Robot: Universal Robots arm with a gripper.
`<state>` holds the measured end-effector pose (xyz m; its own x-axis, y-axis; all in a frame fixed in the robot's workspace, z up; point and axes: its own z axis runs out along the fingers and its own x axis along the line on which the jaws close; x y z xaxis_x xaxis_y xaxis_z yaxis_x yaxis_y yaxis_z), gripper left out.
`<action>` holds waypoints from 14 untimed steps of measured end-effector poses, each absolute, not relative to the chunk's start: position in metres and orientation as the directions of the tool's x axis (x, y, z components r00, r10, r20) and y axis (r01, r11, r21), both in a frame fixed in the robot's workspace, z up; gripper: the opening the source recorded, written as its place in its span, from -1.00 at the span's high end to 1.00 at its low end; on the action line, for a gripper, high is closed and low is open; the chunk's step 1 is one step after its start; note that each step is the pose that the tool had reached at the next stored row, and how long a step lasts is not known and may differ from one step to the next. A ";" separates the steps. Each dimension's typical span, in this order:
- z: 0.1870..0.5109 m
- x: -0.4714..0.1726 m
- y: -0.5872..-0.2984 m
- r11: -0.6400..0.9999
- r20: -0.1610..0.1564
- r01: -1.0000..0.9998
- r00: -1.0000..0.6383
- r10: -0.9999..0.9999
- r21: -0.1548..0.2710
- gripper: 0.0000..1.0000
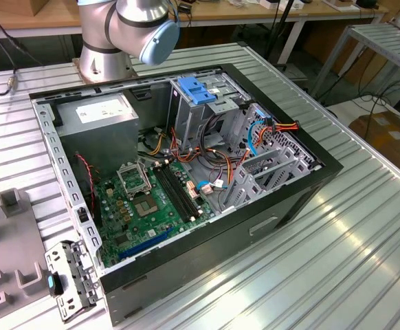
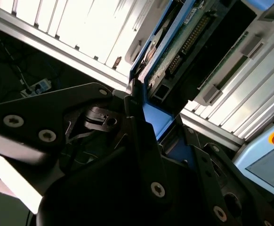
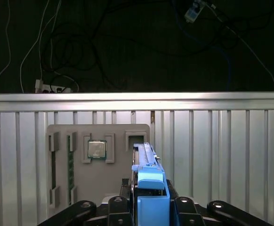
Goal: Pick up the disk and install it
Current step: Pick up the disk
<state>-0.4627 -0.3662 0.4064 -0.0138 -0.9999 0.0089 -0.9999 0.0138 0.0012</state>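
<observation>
A ribbed aluminium desk (image 3: pixel 221 141) stands above a dark floor (image 3: pixel 127 70) strewn with cables (image 3: pixel 47 47). The gripper (image 3: pixel 151 206) is clamped on the disk (image 3: pixel 149 176): bright blue rails, green circuit board (image 2: pixel 186 40).

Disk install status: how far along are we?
Done: the gripper is shut on the disk. In hand: the disk is at the grey parts tray; it has lifted clear. Left: the install; the disk is not yet in the open computer case.

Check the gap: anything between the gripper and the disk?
Nothing. In the first wrist view the fingers of the gripper press directly against the disk on both sides of its blue rail.
</observation>
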 end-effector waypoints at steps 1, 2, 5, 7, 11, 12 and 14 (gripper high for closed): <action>0.407 -0.463 -0.366 0.014 0.009 -1.000 -0.014 -1.000 0.001 0.26; 0.408 -0.463 -0.366 0.014 0.009 -1.000 -0.014 -1.000 0.001 0.26; 0.411 -0.463 -0.366 0.014 0.009 -1.000 -0.014 -1.000 0.001 0.26; 0.413 -0.463 -0.366 0.014 0.009 -1.000 -0.014 -1.000 0.001 0.26; 0.417 -0.463 -0.366 0.014 0.009 -1.000 -0.014 -1.000 0.002 0.26; 0.418 -0.463 -0.366 0.014 0.009 -1.000 -0.014 -1.000 0.002 0.26; 0.420 -0.463 -0.366 0.014 0.009 -1.000 -0.014 -1.000 0.002 0.26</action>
